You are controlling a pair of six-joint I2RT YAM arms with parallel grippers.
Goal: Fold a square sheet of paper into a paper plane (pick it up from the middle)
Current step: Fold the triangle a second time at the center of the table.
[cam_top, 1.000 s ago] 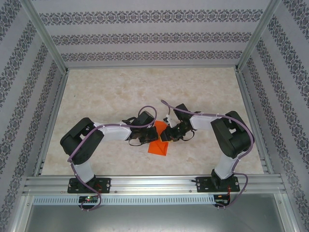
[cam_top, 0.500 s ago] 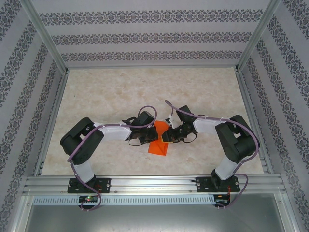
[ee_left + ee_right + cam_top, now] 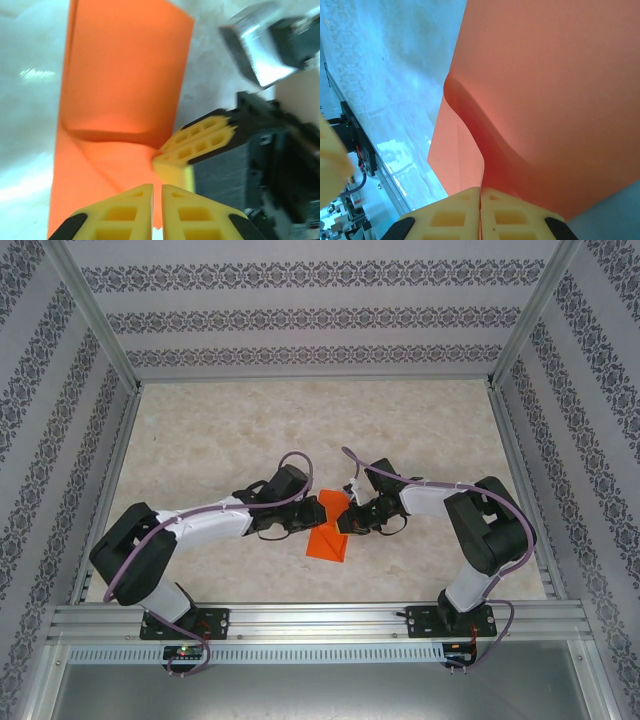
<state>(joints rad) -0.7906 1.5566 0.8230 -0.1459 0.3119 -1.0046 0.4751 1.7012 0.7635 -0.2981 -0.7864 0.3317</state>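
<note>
Nearest me, along the front edge, a silver aluminium rail (image 3: 320, 620) carries the two black arm bases. Both arms bend inward and meet just past it.

Between them, a little right of centre on the pale marbled surface (image 3: 250, 430), lies the thin bright orange sheet of paper (image 3: 327, 543). It is already partly folded: the near part lies flat, and the far part is lifted and curls over along a soft crease.

The left claw (image 3: 316, 512) comes in from the left, at the sheet's far-left side. Seen from its own wrist (image 3: 157, 200), its yellow fingers (image 3: 125, 212) are closed to a thin slit, with orange paper (image 3: 125, 75) spread beyond them. Whether they touch it I cannot tell.

The right claw (image 3: 344, 524) reaches in from the right. In the left wrist view its yellow tips (image 3: 172, 155) sit against the paper's right edge, just where the crease bends. From its own wrist (image 3: 480, 210), the two fingers are pressed tight together. The raised flap of the sheet (image 3: 545, 90) sweeps down into the seam between them, so it looks pinched on the paper's edge.

Farther back, the marbled surface runs to walls papered in grey-patterned stripes (image 3: 300, 315), framed by slanting metal posts.
</note>
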